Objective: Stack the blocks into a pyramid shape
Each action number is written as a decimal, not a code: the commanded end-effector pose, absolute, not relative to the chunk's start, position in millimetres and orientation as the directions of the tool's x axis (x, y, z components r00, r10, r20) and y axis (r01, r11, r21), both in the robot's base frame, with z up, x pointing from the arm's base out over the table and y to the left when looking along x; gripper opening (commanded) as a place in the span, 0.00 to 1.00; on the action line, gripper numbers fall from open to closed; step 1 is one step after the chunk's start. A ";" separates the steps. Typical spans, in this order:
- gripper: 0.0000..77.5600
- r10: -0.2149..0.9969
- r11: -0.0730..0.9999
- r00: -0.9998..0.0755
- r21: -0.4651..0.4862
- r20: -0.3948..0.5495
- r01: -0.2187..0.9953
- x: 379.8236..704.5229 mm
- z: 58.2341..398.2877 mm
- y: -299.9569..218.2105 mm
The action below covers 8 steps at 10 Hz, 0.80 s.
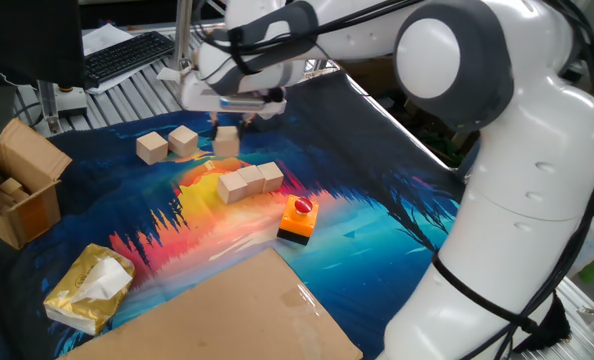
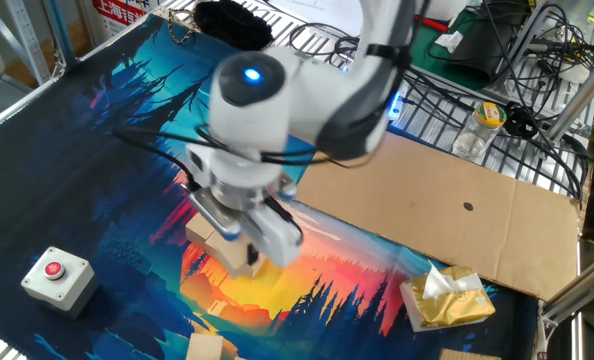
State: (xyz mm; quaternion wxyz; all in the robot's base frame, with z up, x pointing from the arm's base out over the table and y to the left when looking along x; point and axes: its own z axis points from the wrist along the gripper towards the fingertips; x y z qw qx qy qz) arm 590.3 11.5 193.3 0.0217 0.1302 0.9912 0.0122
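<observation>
fingers [image 1: 227, 124] gripping block [image 1: 226, 141], lifted

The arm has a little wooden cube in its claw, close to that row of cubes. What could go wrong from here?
1. The gripper seems to pinch the block only at its top, so it could slip or twist.
2. If lowered off-centre onto the row of blocks, it may nudge them apart or topple off.

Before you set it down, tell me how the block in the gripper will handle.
The block looks like solid plain wood, so it is probably stiff and light. Its flat faces and square edges suggest it won't roll and should sit steady. Bare wood likely holds well in the gripper without slipping.
</observation>
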 end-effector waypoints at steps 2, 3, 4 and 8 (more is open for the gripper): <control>0.01 0.133 0.990 -0.990 0.057 -0.038 0.131 584.6 182.0 -44.0; 0.01 0.128 0.990 -0.991 0.056 -0.039 0.126 584.6 182.0 -44.0; 0.01 0.097 0.994 -0.994 0.058 -0.040 0.095 584.6 182.0 -44.1; 0.01 0.125 0.989 -0.992 0.081 -0.032 0.123 584.6 182.0 -44.1</control>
